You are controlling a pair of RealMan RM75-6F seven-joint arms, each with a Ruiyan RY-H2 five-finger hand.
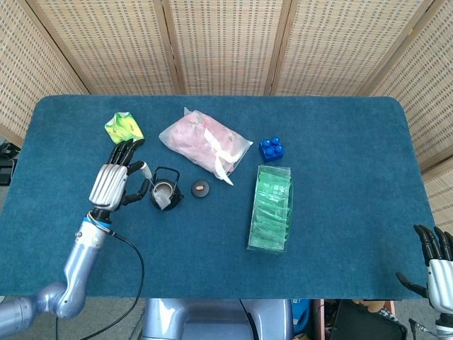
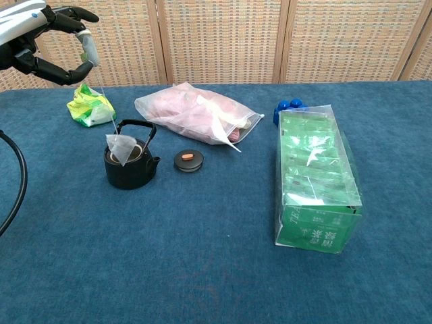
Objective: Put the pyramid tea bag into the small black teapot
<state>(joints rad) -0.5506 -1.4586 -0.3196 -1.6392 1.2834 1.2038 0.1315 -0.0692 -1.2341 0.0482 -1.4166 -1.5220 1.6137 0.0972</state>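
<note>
The small black teapot [image 2: 130,164] [image 1: 164,192] stands lidless on the blue cloth, its handle upright. My left hand [image 2: 42,39] [image 1: 117,179] is raised up and to the left of the pot and pinches the paper tag [image 2: 86,49] of the tea bag string. The white pyramid tea bag [image 2: 123,148] [image 1: 162,200] hangs on that string right at the pot's opening, between the handle and the rim. The pot's lid [image 2: 188,160] [image 1: 200,188], black with an orange knob, lies just to the pot's right. My right hand [image 1: 439,263] shows at the bottom right corner of the head view, fingers apart, holding nothing.
A green snack packet [image 2: 90,108] lies behind the pot on the left. A clear bag of pink items [image 2: 194,114] sits behind the lid. A clear box of green tea packets [image 2: 314,179] stands to the right, with a blue block [image 2: 286,108] behind it.
</note>
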